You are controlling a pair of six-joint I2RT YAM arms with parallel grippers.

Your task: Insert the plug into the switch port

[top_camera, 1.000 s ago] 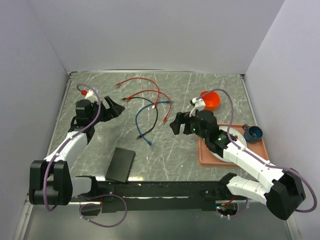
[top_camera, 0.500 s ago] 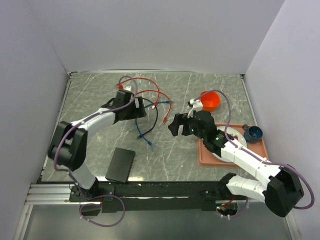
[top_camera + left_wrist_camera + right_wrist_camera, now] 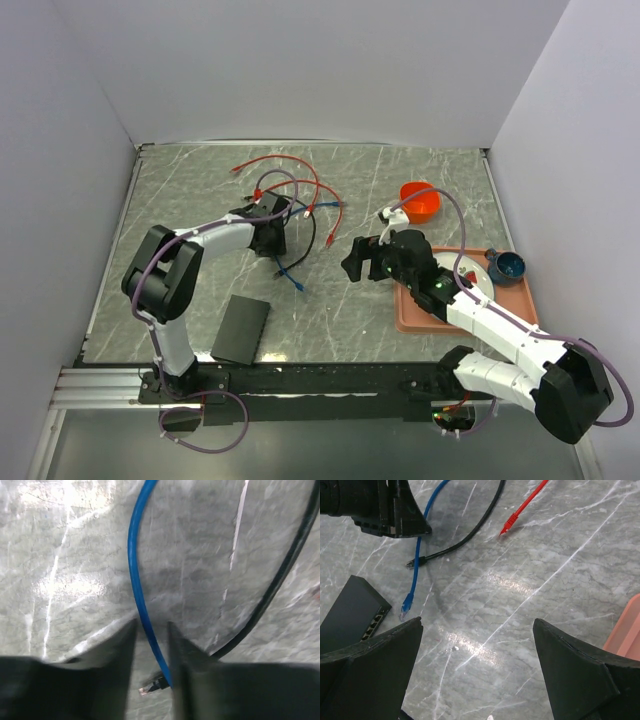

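The left hand (image 3: pixel 151 626) is found lowered onto the bench (image 3: pixel 400 170) among the loose cables, its fingers (image 3: pixel 120 650) set narrowly apart on either side of the blue cable (image 3: pixel 134 555). Slivers of bench are seen between cable and finger, so the cable is judged to be straddled but not pinched, and nothing is held. The straddle is placed partway along the cable rather than at its end, presumably because the flat run is more easily taken than the small plug (image 3: pixel 405 614). That plug rests on the bench between the tangle and the switch (image 3: pixel 241 329). The end of a black cable (image 3: pixel 280 575) is seen in the same gap and could be caught by mistake. The switch lies flat near the front left of the bench, untouched, with its row of ports (image 3: pixel 376 624) turned towards the side where the blue plug lies; insertion is therefore judged not begun. The right hand (image 3: pixel 477 622) is held spread wide and empty over the bench, just off the salmon tray (image 3: pixel 415 320), apparently kept in readiness to steady the switch or to receive the plug. Red cables (image 3: pixel 290 165) lie further back and are not involved. A grip nearer the plug is judged necessary before alignment with a port can be attempted.
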